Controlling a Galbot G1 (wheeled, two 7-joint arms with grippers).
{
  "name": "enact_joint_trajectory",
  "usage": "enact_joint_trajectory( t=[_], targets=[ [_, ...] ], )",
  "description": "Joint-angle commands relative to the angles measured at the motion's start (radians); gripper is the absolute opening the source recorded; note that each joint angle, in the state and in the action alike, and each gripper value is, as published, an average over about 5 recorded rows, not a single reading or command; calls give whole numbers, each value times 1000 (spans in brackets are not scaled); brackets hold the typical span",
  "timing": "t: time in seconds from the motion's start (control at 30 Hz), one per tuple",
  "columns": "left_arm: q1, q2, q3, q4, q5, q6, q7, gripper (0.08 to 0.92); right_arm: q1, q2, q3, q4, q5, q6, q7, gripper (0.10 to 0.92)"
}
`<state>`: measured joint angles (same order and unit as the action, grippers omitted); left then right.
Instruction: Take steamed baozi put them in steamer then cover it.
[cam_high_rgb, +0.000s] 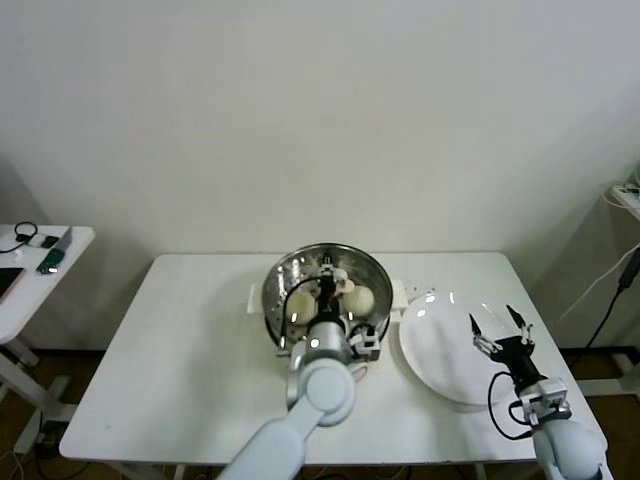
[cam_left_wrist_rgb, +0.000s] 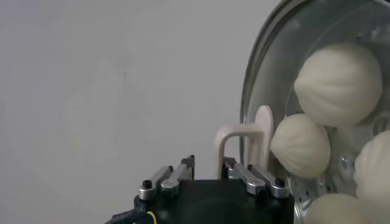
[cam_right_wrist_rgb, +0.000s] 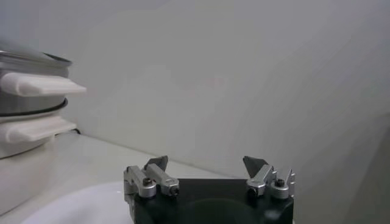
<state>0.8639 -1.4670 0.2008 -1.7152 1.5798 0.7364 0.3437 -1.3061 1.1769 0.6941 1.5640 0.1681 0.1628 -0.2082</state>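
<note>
Four steamed baozi: lay together inside the steamer, seen through the glass in the left wrist view; in the head view only two showed clearly, either side of the left wrist.
Steamer: stood at the back middle of the white table, its white side handles pointing left and right.
Cover: appeared to sit on the steamer's rim, its white handle standing upright.
Left arm: reached forward from the table's near edge, forearm rising to the wrist above the steamer's near side, hand pointing level and forward over the cover.
Left gripper: hung at the cover's handle; the jaws stood partly apart, the handle close against one finger, clear space on the other finger's side, nothing clamped.
Right arm: was parked at the table's near right corner, wrist tilted up.
Right gripper: hovered over the right part of the white plate, jaws spread wide and holding nothing.
Plate: lay just right of the steamer, near its right handle.
Side table: stood apart at far left with small items I could not identify.
</note>
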Motion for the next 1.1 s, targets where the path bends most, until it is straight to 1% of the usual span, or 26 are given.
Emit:
enact_joint_trajectory(
  t=[0.03,0.2,0.4,0.5,0.63,0.97,1.07,1.1],
  targets=[
    [2,3,4,-16,-12,49,-25,388,1,-2,3,-2,0,1,-3,823],
    [13,38,7,-60,-33,49,-16,553,4,-4,3,-5,1,0,-8,823],
    [33,110,-5,-141,-84,49,-7,725,8,-6,6,-6,9,-6,-22,823],
    [45,142,-12,-190,-111,49,-3,793,12,-6,8,-5,26,-15,-23,823],
    [69,172,-13,-246,-135,49,2,821,14,-12,6,-3,29,-22,-23,823],
    [154,243,-59,-403,-211,49,-2,823,16,-15,5,-6,20,-27,-27,823],
    [192,279,-87,-467,-262,49,-23,823,16,-16,5,-7,19,-28,-29,823],
    [204,294,-97,-483,-287,49,-44,823,16,-17,5,-9,18,-27,-30,823]
  ],
)
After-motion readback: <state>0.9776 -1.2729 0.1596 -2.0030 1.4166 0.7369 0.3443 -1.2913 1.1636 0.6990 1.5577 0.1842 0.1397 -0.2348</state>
